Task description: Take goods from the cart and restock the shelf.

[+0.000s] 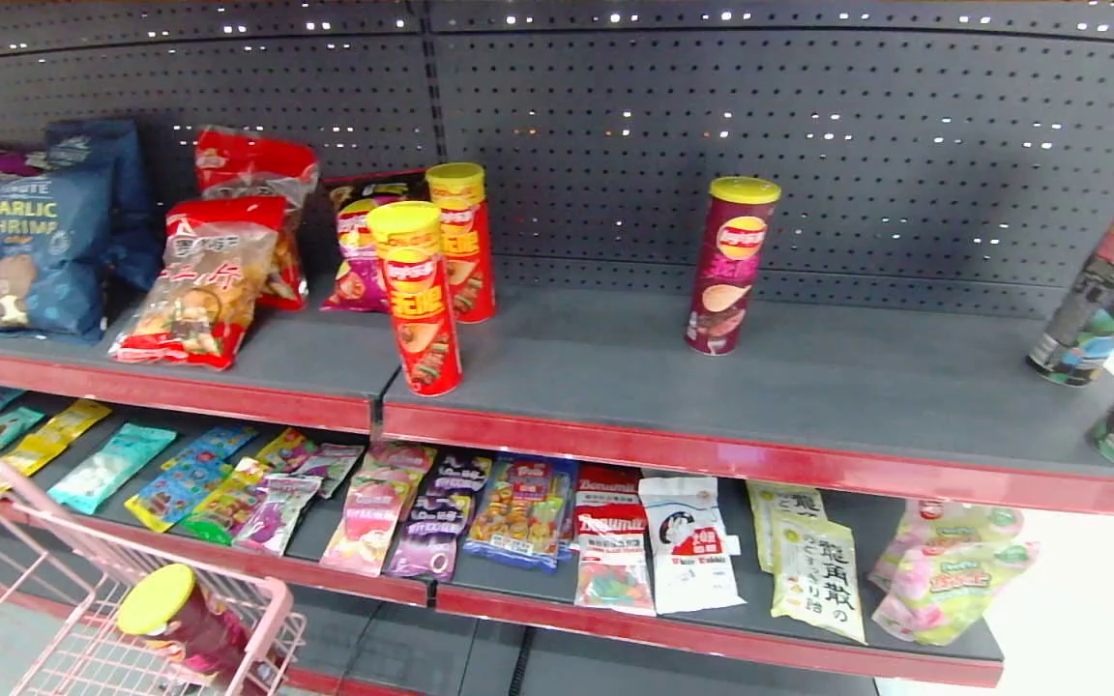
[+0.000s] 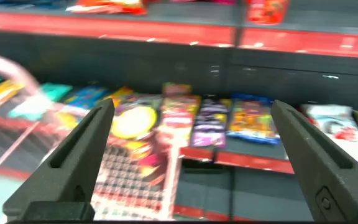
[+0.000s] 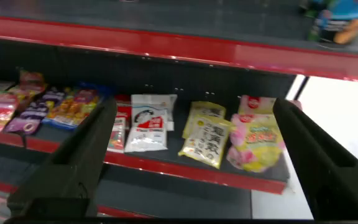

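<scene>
The step in hand looks to be fetching the next item. A yellow-lidded can (image 1: 180, 619) leans in the near corner of the pink wire cart (image 1: 267, 594), low at the robot's left, and neither pincer carries anything. The left pincer (image 2: 192, 109) hangs released, its two dark fingers (image 2: 79, 155) spread wide. Between them the wrist view looks over the cart's mesh to that can, whose yellow lid (image 2: 133, 121) sits toward one finger rather than centred in the gap. The pincer is well apart from it. The right pincer (image 3: 194, 106) is released too and empty, facing the lower shelf (image 1: 712, 638) where flat sweet packets (image 1: 688, 541) lie in a row. On the upper shelf (image 1: 712, 454) a maroon can (image 1: 731, 266) stands upright alone with bare grey board on both sides. Two red cans (image 1: 417, 295) stand one behind the other farther left, beside the snack bags (image 1: 199, 280), and patterned cans (image 1: 1099, 290) lean at the far right edge. Restocking seems partly done, with at least one can left in the cart. As I judge it, the next move calls for the left arm to go down into the cart, centre the gap on the can's body and turn the wrist to suit its tilt, keeping the fingers off the wire rim. It should then close, lift clear of the rim and set the can upright on the bare stretch near the maroon can.
</scene>
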